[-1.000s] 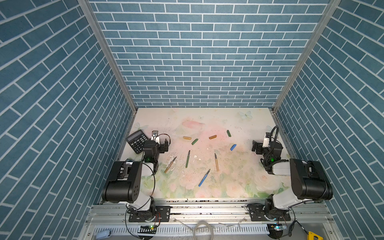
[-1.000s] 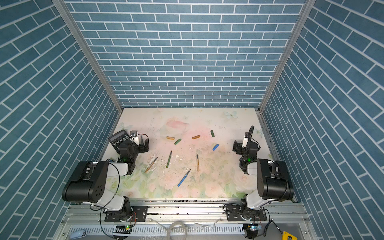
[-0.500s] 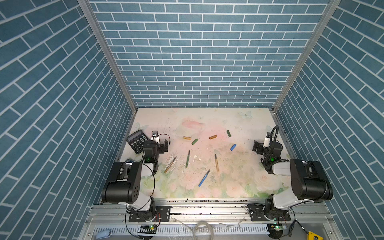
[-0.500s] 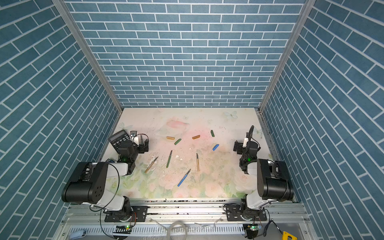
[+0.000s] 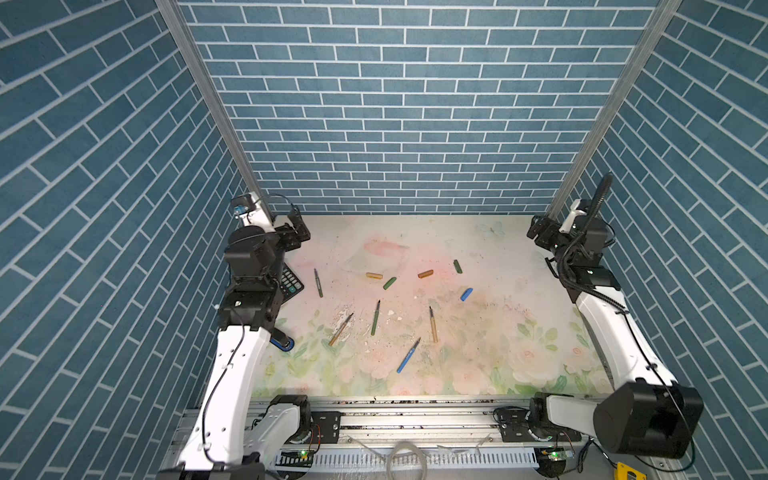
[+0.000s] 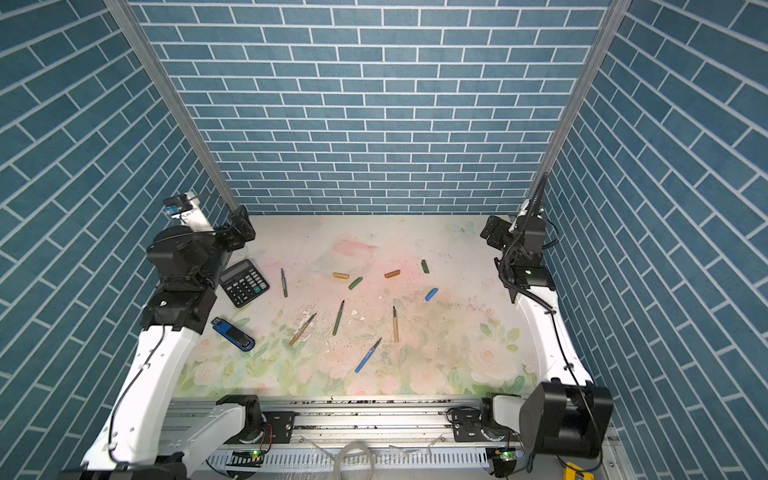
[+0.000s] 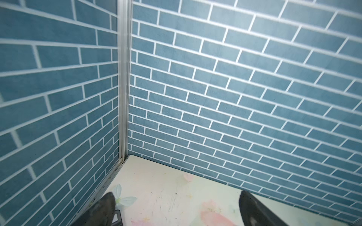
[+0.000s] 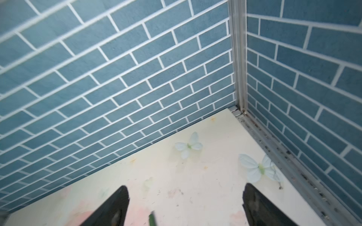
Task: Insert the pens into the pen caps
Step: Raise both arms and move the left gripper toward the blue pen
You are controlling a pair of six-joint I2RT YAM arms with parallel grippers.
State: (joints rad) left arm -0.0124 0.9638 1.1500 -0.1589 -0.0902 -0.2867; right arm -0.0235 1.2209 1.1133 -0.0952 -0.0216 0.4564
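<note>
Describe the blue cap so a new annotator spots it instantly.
Start on the floral mat, right of its middle. Just nearer the camera than the dark green cap lies the blue cap, tilted. It is the only blue cap; the blue pen is far longer and slimmer.

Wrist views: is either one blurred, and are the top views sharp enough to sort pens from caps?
Left wrist view: side-wall bricks smeared, left gripper tips soft. Right wrist view: back-wall bricks streaked, butterfly print fairly clear. Both top views: evenly lit, sharp; pens and caps distinct.

Pen caps (image 6: 392,274) behind most pens (image 6: 338,318) at centre; calculator (image 6: 244,283) (blue-and-black object (image 6: 232,333) before it) at left.
</note>
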